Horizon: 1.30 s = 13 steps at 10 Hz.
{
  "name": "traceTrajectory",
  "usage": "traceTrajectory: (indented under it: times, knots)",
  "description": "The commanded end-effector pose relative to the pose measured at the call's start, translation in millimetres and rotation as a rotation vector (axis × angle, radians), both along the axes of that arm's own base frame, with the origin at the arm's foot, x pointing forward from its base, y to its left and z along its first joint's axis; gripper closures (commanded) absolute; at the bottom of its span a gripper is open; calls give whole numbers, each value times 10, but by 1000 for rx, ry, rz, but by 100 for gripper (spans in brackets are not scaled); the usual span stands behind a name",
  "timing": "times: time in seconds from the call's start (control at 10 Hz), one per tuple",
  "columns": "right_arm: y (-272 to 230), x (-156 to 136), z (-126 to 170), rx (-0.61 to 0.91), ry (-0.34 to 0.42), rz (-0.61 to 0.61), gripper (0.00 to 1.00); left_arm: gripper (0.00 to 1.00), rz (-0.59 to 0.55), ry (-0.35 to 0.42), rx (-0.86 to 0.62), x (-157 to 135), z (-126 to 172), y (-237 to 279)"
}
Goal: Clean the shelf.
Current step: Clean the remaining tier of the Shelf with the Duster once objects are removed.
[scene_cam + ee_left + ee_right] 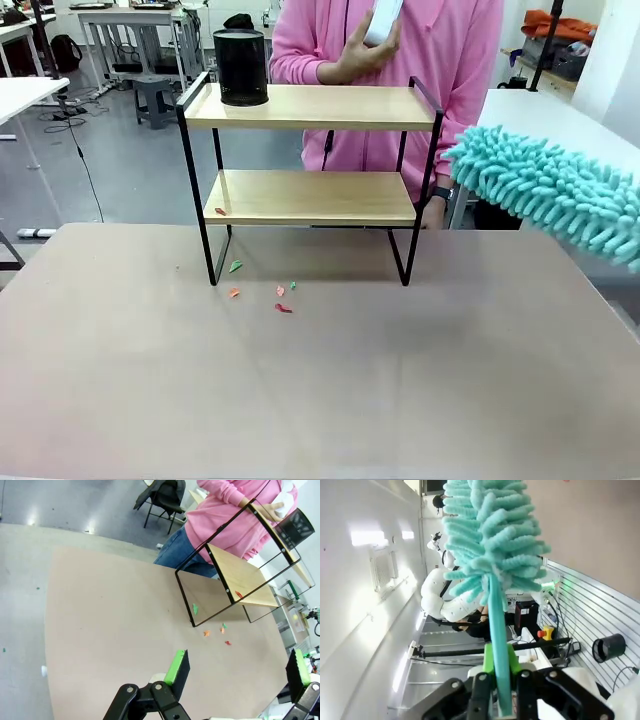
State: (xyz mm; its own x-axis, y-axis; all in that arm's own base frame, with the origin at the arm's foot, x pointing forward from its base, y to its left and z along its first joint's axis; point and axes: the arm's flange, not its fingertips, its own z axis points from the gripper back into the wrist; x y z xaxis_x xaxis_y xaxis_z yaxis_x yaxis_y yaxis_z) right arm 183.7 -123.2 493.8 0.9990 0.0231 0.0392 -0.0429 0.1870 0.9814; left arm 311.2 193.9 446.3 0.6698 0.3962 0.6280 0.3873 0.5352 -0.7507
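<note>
The black mesh cup (pixel 241 67) on the two-tier wood-and-black-metal shelf (pixel 310 107), stood mid-table, could be toppled by the fluffy teal duster (pixel 550 190) clamped in the right gripper (pixel 501 680); the left gripper (pixel 237 667) is held wide, empty.

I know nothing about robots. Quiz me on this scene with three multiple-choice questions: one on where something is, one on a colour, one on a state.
1. Where does the black container stand?
A. On the top board of the shelf
B. On the shelf's lower board
C. On the floor

2. What colour is the fluffy duster?
A. Yellow
B. Red
C. Teal

3. How is the right end effector?
A. Open and empty
B. Shut on the duster's handle
C. Shut on the black container

Answers:
1 A: in the front view it sits at the top board's left end.
2 C: its strands are teal in both the front and right wrist views.
3 B: the right wrist view shows the handle clamped between the fingers.
</note>
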Motion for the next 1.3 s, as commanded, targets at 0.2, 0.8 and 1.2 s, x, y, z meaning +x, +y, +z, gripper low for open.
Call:
traceTrajectory:
  times: [0.2, 0.8, 1.2]
  knots:
    - [44, 9, 45, -1, -21, 12, 89, 0, -1, -34, -4, 14, -9, -13]
    - [378, 297, 74, -102, 82, -53, 89, 0, -1, -34, -4, 14, -9, -13]
    - [1417, 975, 248, -335, -63, 52, 89, 0, -1, -34, -4, 14, -9, -13]
